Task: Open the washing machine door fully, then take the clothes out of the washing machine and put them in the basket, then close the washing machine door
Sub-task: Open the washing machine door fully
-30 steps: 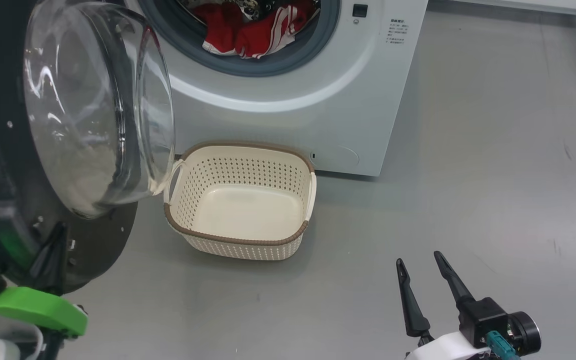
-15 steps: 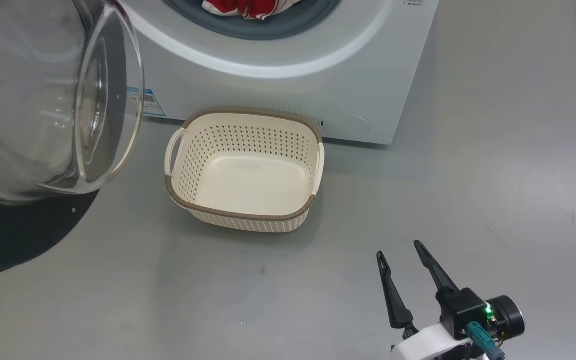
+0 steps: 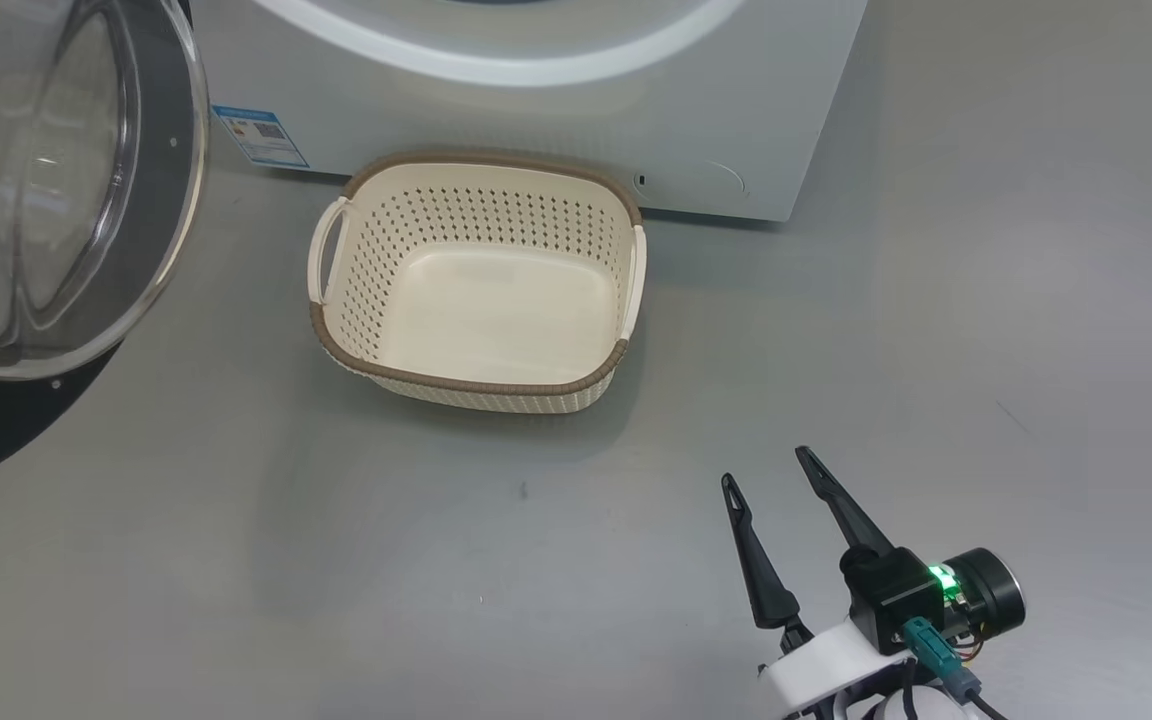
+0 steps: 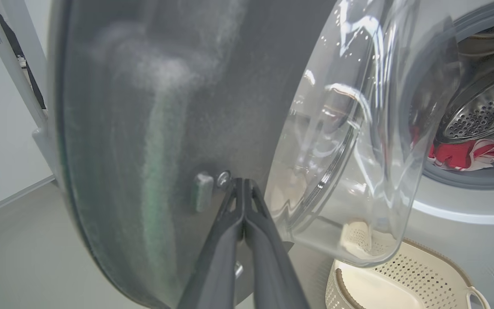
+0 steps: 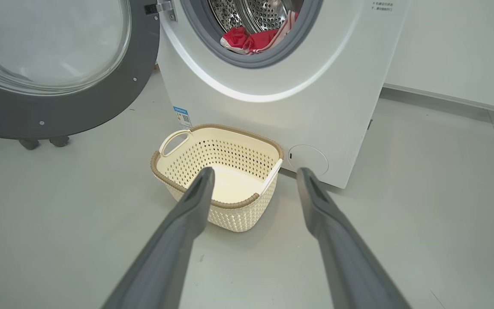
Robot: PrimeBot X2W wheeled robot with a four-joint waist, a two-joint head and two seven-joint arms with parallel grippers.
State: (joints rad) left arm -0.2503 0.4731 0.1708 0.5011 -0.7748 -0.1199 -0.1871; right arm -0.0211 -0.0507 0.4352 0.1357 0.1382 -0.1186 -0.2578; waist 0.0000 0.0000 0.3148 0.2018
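Basket [image 3: 476, 385], cream perforated plastic, long axis along white washing machine [image 3: 536, 130]. Left gripper [image 4: 243, 183] clenched empty by glossy round door [image 4: 144, 107]; right gripper [image 3: 766, 466] splayed

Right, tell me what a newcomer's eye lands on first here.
The big glass-bowled washing machine door stands wide open on the left, and red clothes lie inside the washing machine. Below them, the cream basket sits empty on the floor in front.
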